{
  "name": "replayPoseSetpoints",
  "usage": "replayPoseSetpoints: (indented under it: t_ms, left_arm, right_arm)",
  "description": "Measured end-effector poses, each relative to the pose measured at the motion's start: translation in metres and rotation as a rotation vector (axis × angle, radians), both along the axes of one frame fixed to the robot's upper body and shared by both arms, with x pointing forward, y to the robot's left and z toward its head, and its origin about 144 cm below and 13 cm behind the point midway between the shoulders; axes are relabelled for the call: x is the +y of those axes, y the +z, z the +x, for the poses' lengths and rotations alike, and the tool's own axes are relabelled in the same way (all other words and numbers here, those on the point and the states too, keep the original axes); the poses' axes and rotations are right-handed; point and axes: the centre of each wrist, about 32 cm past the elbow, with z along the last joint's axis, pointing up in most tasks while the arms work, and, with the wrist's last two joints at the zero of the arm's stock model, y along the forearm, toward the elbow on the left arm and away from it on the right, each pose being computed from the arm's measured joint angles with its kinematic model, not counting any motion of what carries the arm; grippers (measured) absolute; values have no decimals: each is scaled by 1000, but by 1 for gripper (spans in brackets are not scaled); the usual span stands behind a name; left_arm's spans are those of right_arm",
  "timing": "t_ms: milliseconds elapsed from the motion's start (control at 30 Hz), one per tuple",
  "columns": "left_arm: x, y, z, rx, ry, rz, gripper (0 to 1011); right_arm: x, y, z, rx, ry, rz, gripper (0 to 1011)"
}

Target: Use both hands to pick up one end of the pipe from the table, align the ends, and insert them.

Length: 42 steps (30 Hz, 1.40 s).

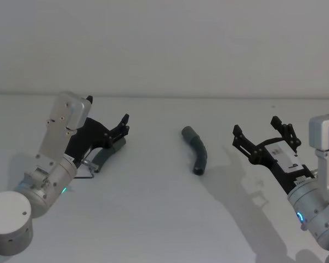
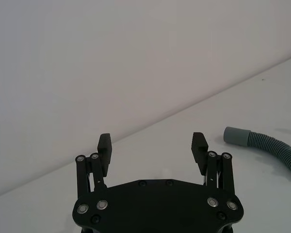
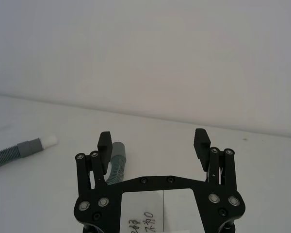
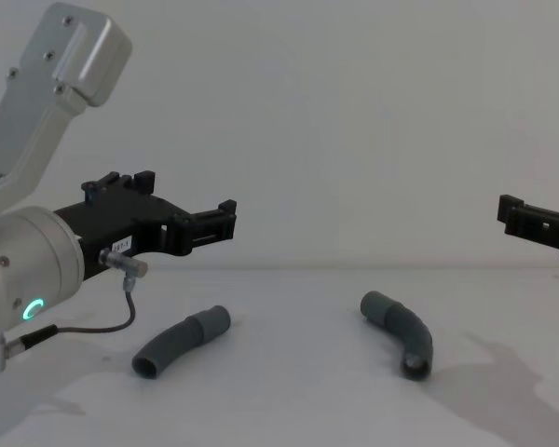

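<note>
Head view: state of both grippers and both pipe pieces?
Left pipe piece: lying on the table, ungripped.
Right pipe piece: lying on the table, ungripped, apart from the left one.
Left gripper: open, empty, raised over the left pipe piece.
Right gripper: open, empty, raised, to the right of the right pipe piece.
</note>
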Motion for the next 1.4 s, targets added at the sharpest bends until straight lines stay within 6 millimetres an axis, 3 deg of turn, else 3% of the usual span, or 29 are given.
replayPoseSetpoints:
  t_ms: [1400]
  left_arm:
    - [8,6,3,46,-41,24,1001]
  right_arm:
    - [0,0,0,0,0,0,1001]
